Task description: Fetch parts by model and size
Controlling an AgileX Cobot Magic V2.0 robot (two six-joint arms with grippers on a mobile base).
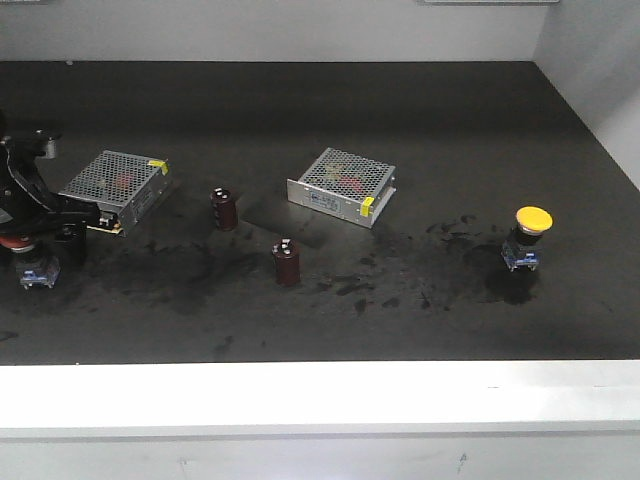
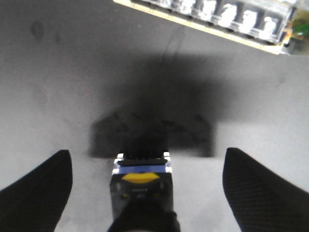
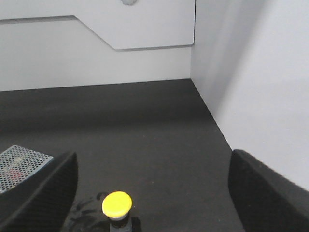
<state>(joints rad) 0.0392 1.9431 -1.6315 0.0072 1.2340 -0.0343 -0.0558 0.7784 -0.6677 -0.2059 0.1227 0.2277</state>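
The red-capped part (image 1: 30,258) stands at the table's far left, with a sliver of red cap showing above its blue base. My left gripper (image 1: 48,245) hangs over it. In the left wrist view the gripper (image 2: 146,154) is open wide, and the part's dark body and blue base (image 2: 141,168) sit between the fingers (image 2: 38,193) without touching either. The yellow-capped part (image 1: 530,236) stands upright at the right. My right gripper (image 3: 154,154) is open above and on the near side of this part (image 3: 117,204), which sits nearer the left finger (image 3: 46,193).
Two silver mesh-topped boxes (image 1: 115,185) (image 1: 342,186) lie at mid-table. The left one (image 2: 217,19) is just beyond my left gripper. Two dark maroon cylinders (image 1: 224,209) (image 1: 287,262) stand between them. A white side wall (image 3: 260,87) rises close on the right.
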